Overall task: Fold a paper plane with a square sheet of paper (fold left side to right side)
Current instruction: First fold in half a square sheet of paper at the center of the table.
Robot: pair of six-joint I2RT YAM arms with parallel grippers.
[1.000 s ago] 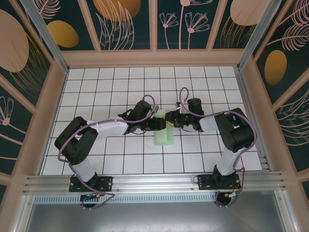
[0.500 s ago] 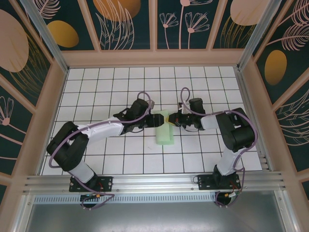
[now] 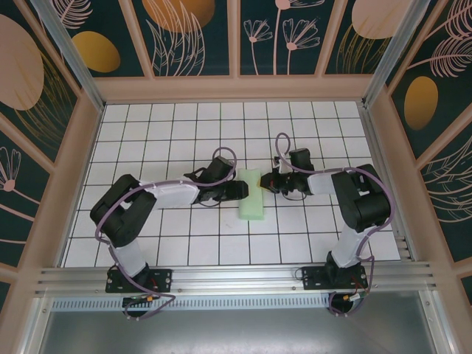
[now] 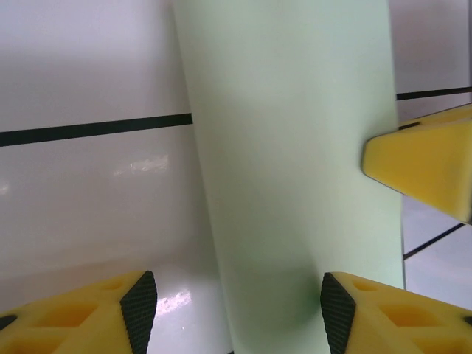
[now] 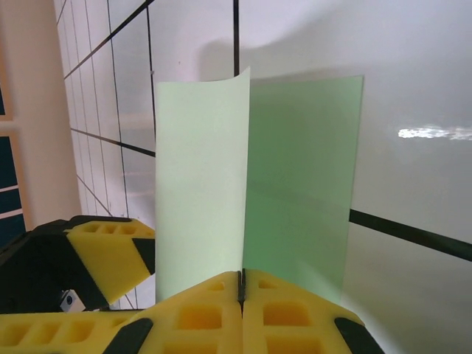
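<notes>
The square sheet of paper [image 3: 251, 194] lies folded into a long pale mint-green strip in the middle of the white grid floor. In the right wrist view one layer [image 5: 199, 184] stands up beside the flat, darker half [image 5: 302, 192]. My right gripper [image 3: 265, 182] is at the strip's far right edge, its yellow fingers shut, and the raised layer's edge runs into their seam [image 5: 241, 279]. My left gripper [image 3: 246, 190] sits at the strip's left edge, open. Its pads straddle the paper [image 4: 295, 147] just above it [image 4: 238, 318]. The right gripper's yellow fingertip [image 4: 420, 168] shows at the paper's far side.
Wooden walls [image 3: 66, 184] enclose the grid floor [image 3: 184, 133] on three sides, and a metal rail [image 3: 236, 276] runs along the near edge. Both arms reach inward from their bases. Open floor lies behind and in front of the strip.
My right gripper has shut on the paper's edge. The left gripper came down a little at the strip's left edge, and its arm's elbow shifted.
</notes>
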